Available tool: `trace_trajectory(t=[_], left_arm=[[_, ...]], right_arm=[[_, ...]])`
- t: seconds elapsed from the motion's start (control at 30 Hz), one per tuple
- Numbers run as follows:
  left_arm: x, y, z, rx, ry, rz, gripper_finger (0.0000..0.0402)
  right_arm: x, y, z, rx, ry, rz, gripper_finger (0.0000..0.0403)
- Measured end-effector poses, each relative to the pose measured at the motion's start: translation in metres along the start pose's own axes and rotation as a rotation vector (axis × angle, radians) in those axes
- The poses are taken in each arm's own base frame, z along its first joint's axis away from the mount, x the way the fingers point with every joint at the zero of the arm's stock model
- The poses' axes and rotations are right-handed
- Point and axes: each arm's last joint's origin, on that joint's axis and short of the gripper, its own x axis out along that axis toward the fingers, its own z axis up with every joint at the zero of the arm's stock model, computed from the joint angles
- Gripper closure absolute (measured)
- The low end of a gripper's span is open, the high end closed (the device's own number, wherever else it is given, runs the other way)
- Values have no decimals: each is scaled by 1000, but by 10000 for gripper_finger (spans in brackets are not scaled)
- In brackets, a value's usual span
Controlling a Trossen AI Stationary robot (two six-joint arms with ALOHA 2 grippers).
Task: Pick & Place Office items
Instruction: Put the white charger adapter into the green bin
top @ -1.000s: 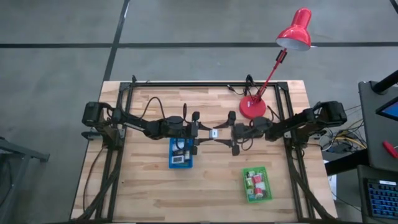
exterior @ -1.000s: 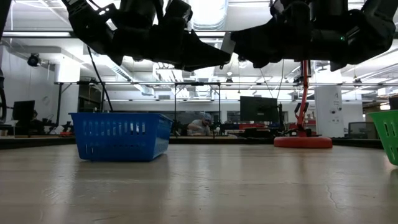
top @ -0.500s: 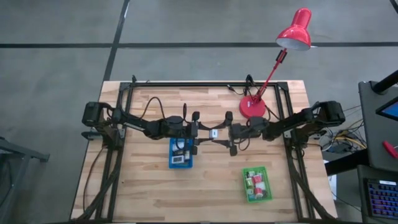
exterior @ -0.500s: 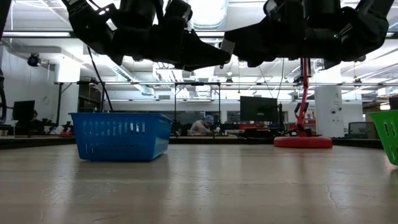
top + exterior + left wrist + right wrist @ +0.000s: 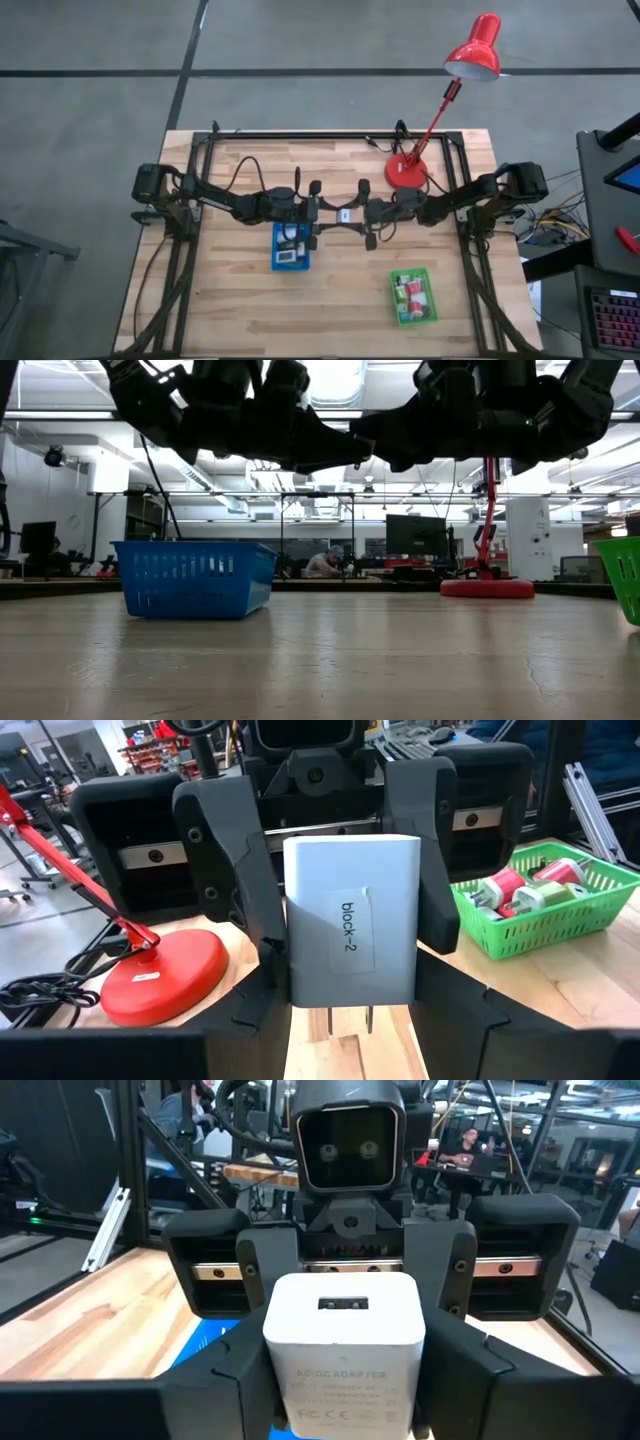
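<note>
— What's happening?
— Mid-air above the table, left gripper [image 5: 322, 215] is clamping the small white plastic adapter block [image 5: 343, 214]; right gripper [image 5: 362, 214] is closing around it.
— Next?
— Probably left releasing once right is gripping firmly.

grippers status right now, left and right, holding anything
left gripper: shut on the white adapter block, mid-air above the table.
right gripper: closed around the same block's other end.
</note>
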Motion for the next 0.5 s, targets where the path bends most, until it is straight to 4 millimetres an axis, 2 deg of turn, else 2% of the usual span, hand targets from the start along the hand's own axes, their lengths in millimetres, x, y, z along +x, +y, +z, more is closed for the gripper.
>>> trace_trajectory(t=[0.17,0.5], left_arm=[[0,0,0,-4,1,4,242],[0,0,0,4,4,3,242]], right_arm=[[0,0,0,-2,0,-1,239],[1,6,1,-23,13,22,239]])
